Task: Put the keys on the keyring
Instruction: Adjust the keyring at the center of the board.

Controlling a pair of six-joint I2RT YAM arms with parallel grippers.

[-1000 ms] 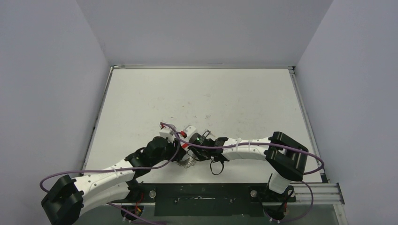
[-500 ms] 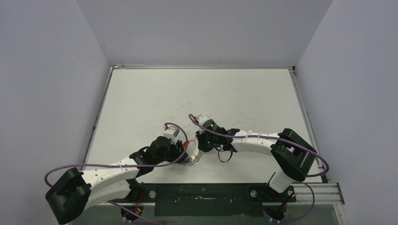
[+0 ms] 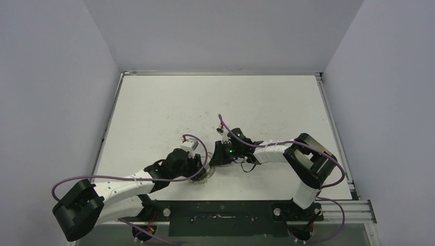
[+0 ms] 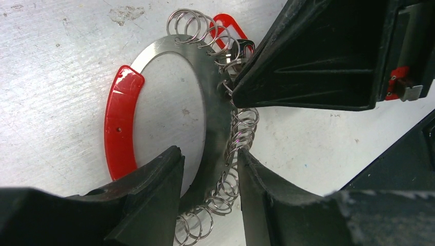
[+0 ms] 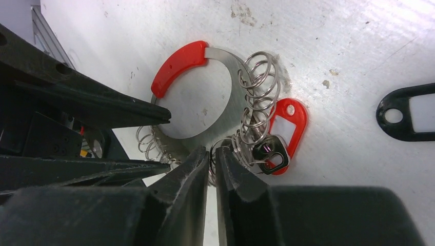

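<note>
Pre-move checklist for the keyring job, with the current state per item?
1. keyring flat on the table: ok.
2. left gripper jaws straddle the keyring band: ok. Firm clamp: cannot tell.
3. right gripper jaws nearly closed at the small rings: ok. Pinching one: cannot tell.
4. loose black tag in hand: not ok. It lies on the table apart from the keyring, in neither gripper.
5. red tag strung on the small rings: not ok, it only lies against them.
6. Clearance between the grippers: not ok, they nearly touch.

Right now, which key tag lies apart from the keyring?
The black tag, lying alone; the red tag lies against the loops on the keyring.
</note>
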